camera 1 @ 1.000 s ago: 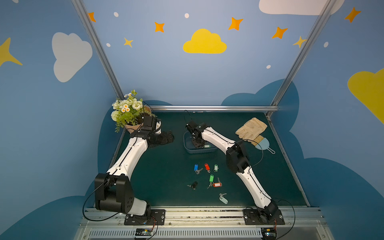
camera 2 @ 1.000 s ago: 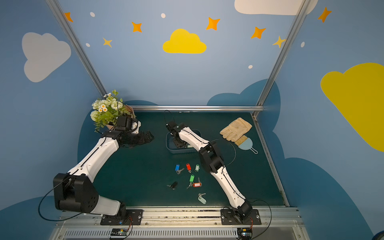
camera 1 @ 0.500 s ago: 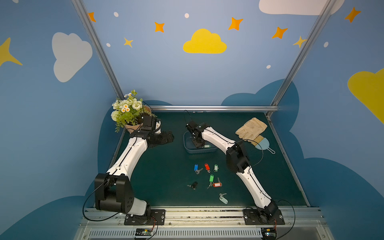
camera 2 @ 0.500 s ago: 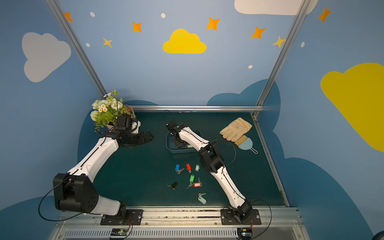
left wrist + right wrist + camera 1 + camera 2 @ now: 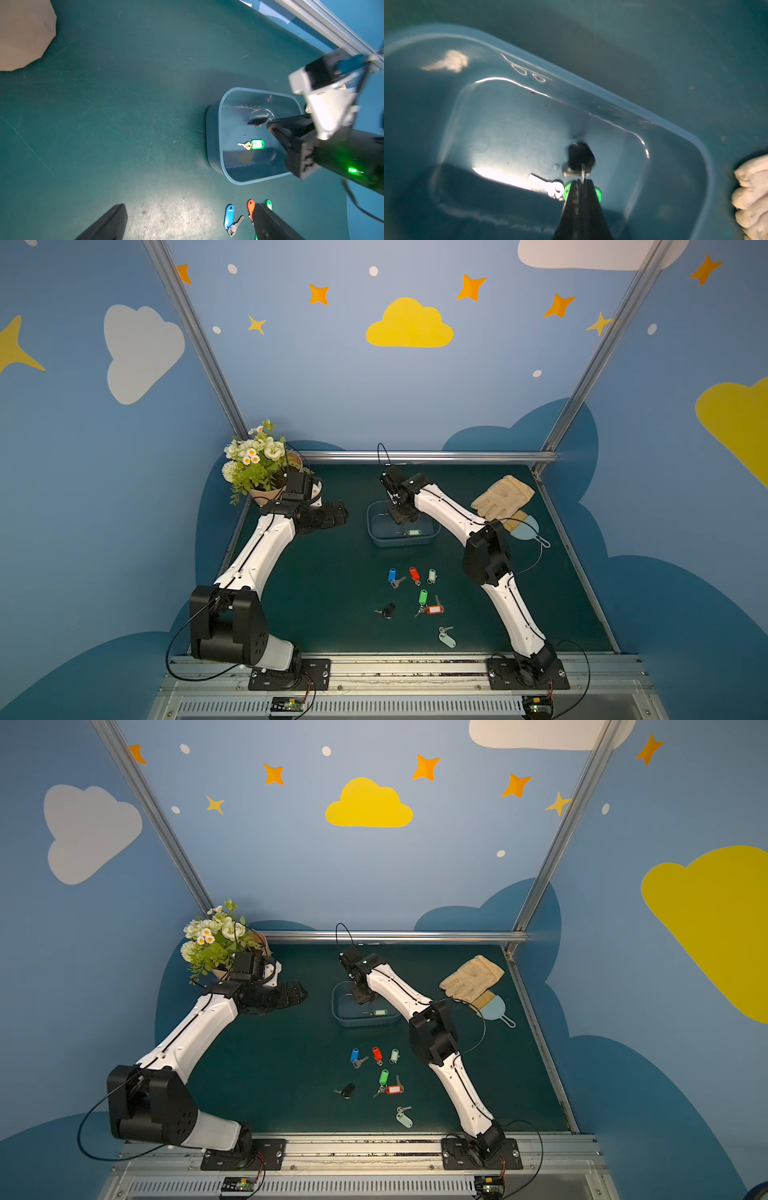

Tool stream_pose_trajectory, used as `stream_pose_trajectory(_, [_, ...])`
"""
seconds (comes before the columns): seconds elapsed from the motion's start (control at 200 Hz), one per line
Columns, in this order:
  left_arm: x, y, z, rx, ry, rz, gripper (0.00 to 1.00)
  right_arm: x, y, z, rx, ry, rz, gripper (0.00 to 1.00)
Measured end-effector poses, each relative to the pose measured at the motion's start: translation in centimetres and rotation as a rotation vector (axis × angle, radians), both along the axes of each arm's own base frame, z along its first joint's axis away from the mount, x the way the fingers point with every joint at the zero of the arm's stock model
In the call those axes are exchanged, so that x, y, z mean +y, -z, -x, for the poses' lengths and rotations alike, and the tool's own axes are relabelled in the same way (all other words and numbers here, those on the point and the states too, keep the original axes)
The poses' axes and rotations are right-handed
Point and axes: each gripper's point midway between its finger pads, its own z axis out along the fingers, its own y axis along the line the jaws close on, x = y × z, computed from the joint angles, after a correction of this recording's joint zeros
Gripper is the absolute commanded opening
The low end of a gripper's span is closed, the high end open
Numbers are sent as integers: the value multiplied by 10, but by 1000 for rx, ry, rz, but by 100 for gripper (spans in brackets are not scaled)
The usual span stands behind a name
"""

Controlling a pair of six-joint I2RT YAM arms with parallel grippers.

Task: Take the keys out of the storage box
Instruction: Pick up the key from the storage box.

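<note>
The storage box [image 5: 376, 540] [image 5: 340, 1017] is a blue-grey tub at the back middle of the green mat. My right gripper [image 5: 582, 181] [image 5: 399, 517] reaches into it, shut on the thin ring of a black-tagged key [image 5: 580, 157] [image 5: 257, 121]. A green-tagged key [image 5: 256, 144] [image 5: 409, 533] lies on the box floor, partly hidden by the fingers in the right wrist view. Several keys lie on the mat in front of the box: blue [image 5: 392, 574], red [image 5: 413, 573] and black [image 5: 388, 610] among them. My left gripper [image 5: 337, 514] [image 5: 191, 224] hovers open and empty left of the box.
A peach flower pot [image 5: 266, 495] with white flowers stands at the back left, behind the left wrist. A beige glove [image 5: 503, 497] and a small pale-blue comb [image 5: 523, 526] lie at the back right. A metal rail [image 5: 415, 456] bounds the mat's far edge.
The right gripper's jaws have closed inside the box on the black-tagged key's ring. The right arm has shifted to the right, the left arm hardly at all, and the left gripper stays open.
</note>
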Motion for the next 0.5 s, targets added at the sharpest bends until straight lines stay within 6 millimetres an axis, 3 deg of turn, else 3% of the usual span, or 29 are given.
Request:
stream_pose_trajectory(0.135, [0,2,0,4,0,0,100,1,-32,13,7,-40,-71,0])
stream_pose_trajectory(0.23, [-1,2,-1,4,2,2,100,1,-55,35,43,-105,-140,0])
stream_pose_trajectory(0.34, [-3,4,-5,10,8,12,100,1,-82,74,105,-208,-233,0])
stream_pose_trajectory(0.501, [-9,1,-15,1,26,40,100,-1,-105,151,217,-371,-340,0])
